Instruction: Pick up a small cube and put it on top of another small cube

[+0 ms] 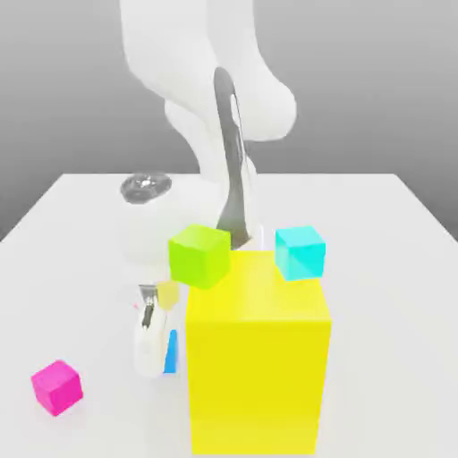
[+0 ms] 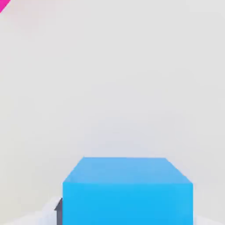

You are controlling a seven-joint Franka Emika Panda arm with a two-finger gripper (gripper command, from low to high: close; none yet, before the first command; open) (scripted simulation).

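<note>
The small bright-blue cube (image 1: 170, 351) rests on the white table, mostly hidden behind my hand. My gripper (image 1: 159, 356) reaches down around it, shut on its sides. In the hand view the blue cube (image 2: 127, 189) sits between the jaws, with a dark finger pad (image 2: 58, 211) against one side. The other small cube, magenta (image 1: 56, 387), lies on the table at the exterior view's left, apart from the gripper. One corner of the magenta cube (image 2: 3, 4) shows in the hand view.
A tall yellow block (image 1: 258, 358) stands right beside the gripper, on the exterior view's right. A green cube (image 1: 199, 255) and a pale cyan cube (image 1: 300, 252) sit behind it. The white table (image 1: 80, 268) spreads around them.
</note>
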